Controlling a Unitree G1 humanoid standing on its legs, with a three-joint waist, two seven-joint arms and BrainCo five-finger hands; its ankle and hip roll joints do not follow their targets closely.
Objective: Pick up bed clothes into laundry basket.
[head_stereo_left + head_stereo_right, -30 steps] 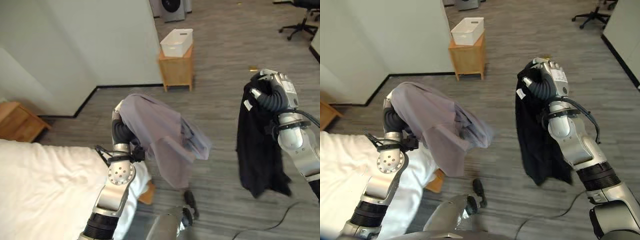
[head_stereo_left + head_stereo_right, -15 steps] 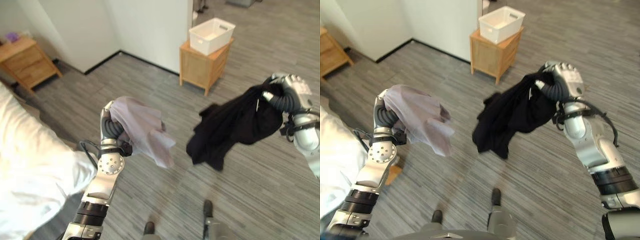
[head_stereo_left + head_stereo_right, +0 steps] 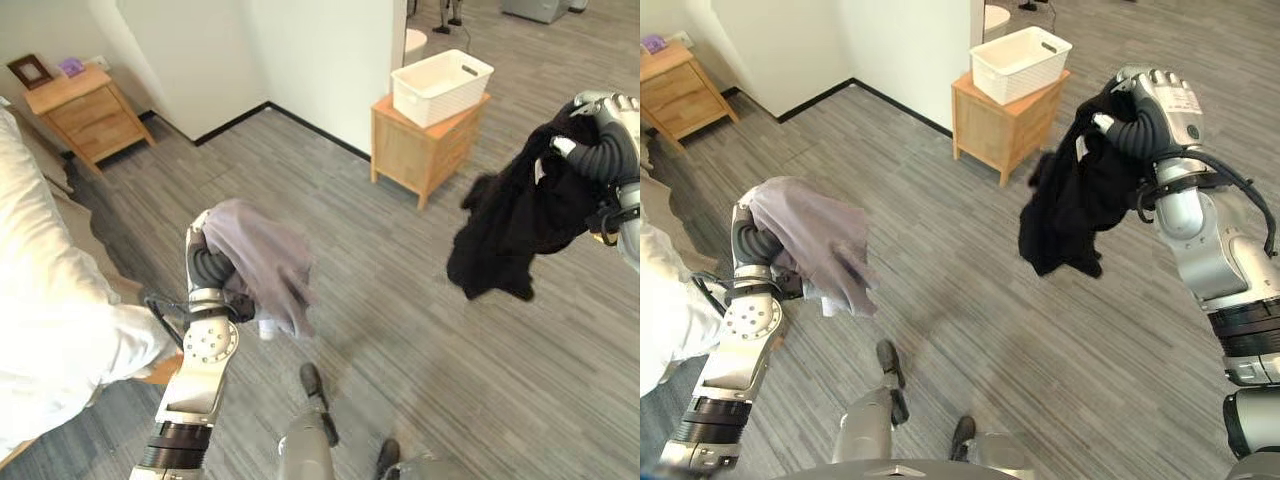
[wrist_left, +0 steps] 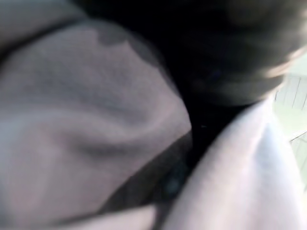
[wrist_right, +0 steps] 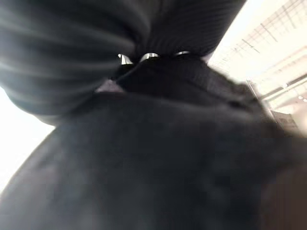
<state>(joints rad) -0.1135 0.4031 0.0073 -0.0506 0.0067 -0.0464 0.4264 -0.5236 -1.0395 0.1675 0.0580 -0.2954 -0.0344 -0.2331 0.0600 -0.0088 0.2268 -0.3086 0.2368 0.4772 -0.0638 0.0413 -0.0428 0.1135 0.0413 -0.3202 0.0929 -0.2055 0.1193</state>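
My left hand [image 3: 746,232] is raised at the lower left, shut on a grey garment [image 3: 818,243] that drapes over it and hangs to its right. The left wrist view has that grey cloth [image 4: 86,139] pressed close against the hand's dark cover. At the upper right my right hand [image 3: 1157,104] is held high, shut on a black garment [image 3: 1076,198] that dangles below it to the left. The hand's dark ribbed cover presses against the black cloth [image 5: 158,158] in the right wrist view. The white laundry basket [image 3: 441,86] sits empty on a small wooden table [image 3: 424,148], ahead and left of the right hand.
The bed with white bedding [image 3: 45,300] fills the left edge. A wooden nightstand [image 3: 88,110] stands at the far left by the wall. White walls with a dark skirting [image 3: 310,128] run behind the basket's table. Grey plank floor [image 3: 400,300] lies open between me and the basket.
The camera has swung further, bringing the basket closer and further right. The black garment, flung out leftward before, now hangs down from the raised right hand. The grey garment still hangs from the left hand.
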